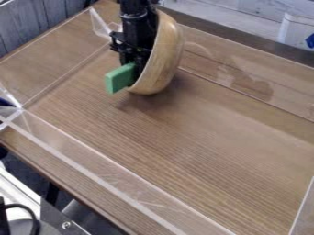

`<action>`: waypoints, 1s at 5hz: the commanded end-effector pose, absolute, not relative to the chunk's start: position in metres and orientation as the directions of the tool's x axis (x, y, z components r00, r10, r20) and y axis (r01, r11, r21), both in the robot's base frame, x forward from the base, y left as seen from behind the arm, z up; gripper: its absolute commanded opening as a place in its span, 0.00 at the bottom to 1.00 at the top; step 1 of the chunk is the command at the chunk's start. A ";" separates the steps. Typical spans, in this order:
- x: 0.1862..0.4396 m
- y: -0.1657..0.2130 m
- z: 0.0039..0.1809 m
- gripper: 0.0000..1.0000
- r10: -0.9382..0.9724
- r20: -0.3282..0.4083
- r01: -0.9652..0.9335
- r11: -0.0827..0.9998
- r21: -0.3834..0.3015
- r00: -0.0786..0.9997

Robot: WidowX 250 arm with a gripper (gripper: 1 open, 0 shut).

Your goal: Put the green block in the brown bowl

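Black tool (131, 43) pointing down, clamped on tipped brown bowl (160, 57) rim rather than green block (120, 78) lying against bowl's outer wall on wooden tabletop (185, 128); risk of bowl slipping, knocking block away.

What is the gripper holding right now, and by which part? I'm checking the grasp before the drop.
The gripper is shut on the green block, gripping its upper end; the block hangs tilted beside the tipped brown bowl.
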State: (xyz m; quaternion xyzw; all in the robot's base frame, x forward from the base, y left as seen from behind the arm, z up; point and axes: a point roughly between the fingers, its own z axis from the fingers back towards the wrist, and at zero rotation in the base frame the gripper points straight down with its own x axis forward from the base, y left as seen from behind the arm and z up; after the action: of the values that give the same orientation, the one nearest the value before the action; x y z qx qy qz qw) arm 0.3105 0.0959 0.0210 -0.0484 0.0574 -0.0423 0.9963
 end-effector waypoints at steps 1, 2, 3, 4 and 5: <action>0.307 0.090 0.000 0.00 -0.094 -0.188 0.076 0.992 -0.100 0.978; 0.313 0.092 -0.001 0.00 -0.081 -0.199 0.070 0.995 -0.066 0.977; 0.314 0.091 0.000 0.00 -0.073 -0.201 0.062 0.996 -0.059 0.977; 0.316 0.091 -0.001 0.00 -0.064 -0.205 0.055 0.997 -0.051 0.977; 0.319 0.093 -0.003 0.00 -0.060 -0.169 0.054 0.998 -0.042 0.984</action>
State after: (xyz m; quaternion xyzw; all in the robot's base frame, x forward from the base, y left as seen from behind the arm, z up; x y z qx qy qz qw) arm 0.3245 0.0993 0.0209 -0.0127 0.0628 -0.0287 0.9975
